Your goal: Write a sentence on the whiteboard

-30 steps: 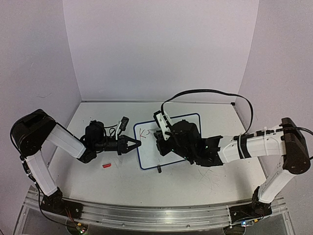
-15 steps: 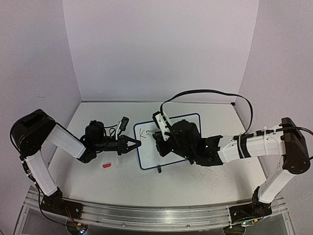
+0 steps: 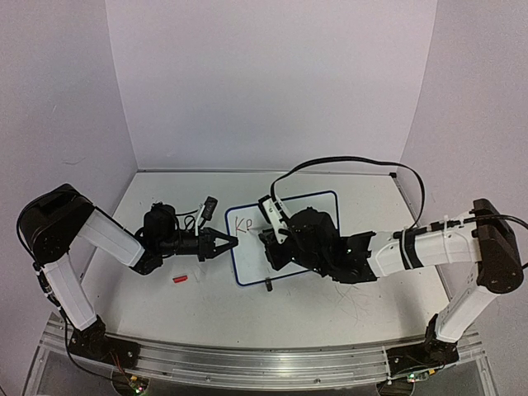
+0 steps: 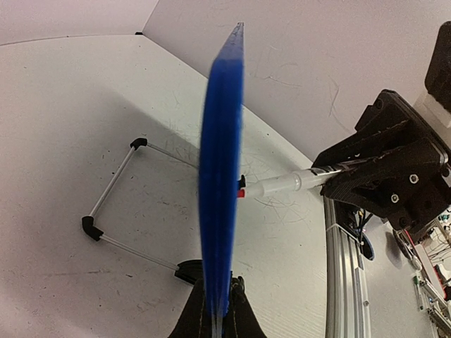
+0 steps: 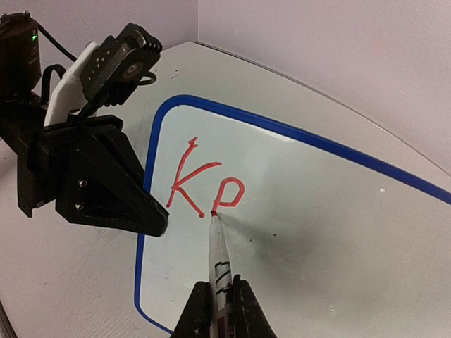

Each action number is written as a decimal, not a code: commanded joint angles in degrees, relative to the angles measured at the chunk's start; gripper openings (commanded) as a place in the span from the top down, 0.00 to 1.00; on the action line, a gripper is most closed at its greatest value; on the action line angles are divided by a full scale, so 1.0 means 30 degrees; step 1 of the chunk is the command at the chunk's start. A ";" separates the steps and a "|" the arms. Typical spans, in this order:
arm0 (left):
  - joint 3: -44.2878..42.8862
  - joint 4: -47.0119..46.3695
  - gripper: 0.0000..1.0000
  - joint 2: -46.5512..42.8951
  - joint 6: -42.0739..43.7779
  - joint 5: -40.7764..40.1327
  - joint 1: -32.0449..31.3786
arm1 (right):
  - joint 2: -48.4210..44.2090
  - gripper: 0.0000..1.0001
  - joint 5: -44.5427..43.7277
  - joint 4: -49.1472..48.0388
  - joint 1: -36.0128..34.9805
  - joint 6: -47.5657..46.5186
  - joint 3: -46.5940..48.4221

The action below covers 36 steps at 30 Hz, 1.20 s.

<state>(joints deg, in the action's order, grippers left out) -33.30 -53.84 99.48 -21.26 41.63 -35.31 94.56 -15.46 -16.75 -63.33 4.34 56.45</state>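
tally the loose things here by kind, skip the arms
whiteboard: 1
marker: 1
small red piece: 1
total: 3

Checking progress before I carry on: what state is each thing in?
whiteboard: gripped at its left edge
sentence: barely begun, K and a second letter
marker: uncapped, tip touching the whiteboard
left tool: shut on the whiteboard
right tool: shut on the marker
red piece, probably the cap: lying on the table
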 commanded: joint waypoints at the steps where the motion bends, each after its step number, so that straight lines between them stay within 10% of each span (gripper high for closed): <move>1: -0.0284 0.0364 1.00 -0.0473 0.0347 -0.0252 0.0050 | -0.0128 1.00 -0.0825 0.0684 0.0186 0.0273 -0.0314; 18: -0.0238 0.0518 1.00 -0.0511 0.0487 -0.0370 0.0044 | -0.1200 1.00 -0.2726 0.0838 0.0203 -0.0208 -0.0301; 36: -0.0309 0.0673 1.00 -0.0575 0.0495 -0.0327 0.0043 | -0.1466 1.00 0.1818 -0.0563 0.1099 -0.0711 -0.0490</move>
<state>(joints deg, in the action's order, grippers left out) -33.30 -53.80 99.37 -20.95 41.55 -35.35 88.28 -12.12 -16.94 -59.99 2.60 52.77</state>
